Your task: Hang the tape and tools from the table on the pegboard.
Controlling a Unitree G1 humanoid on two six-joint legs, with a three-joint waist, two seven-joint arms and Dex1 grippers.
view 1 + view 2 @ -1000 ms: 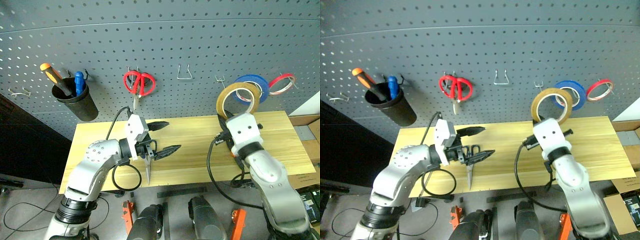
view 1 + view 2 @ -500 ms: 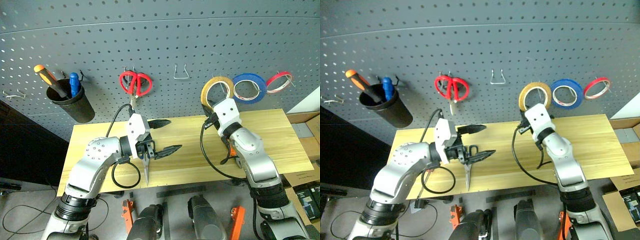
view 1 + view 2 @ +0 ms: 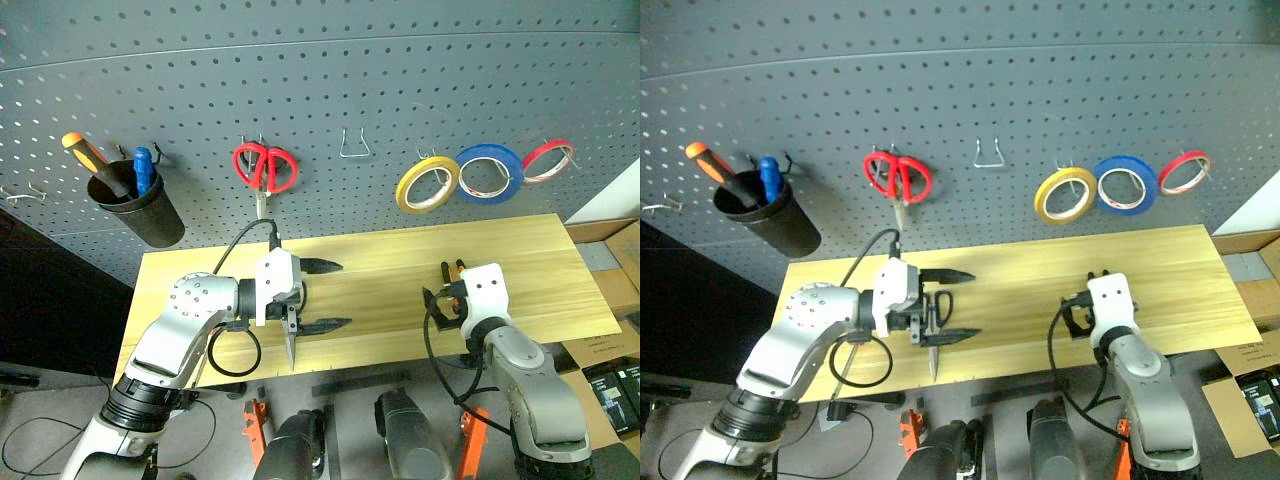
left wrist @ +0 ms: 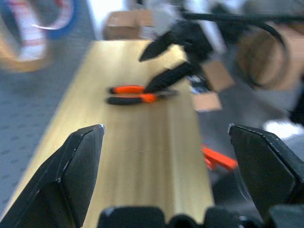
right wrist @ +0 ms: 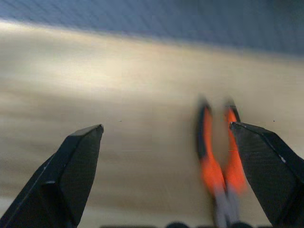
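On the long light yellow wood-plank table (image 3: 560, 270), the dark-blue-handled scissors (image 3: 289, 335) lie toward the left and the small orange-and-black-handled pliers (image 3: 452, 274) toward the right. Behind, on the dark grey perforated pegboard (image 3: 400, 90), the translucent yellow-amber tape roll (image 3: 427, 185) hangs above the pliers.

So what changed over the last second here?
The right end effector let go of the yellow tape, leaving it hung on the pegboard, then dropped to the table by the pliers, open. The left end effector stayed open over the scissors.
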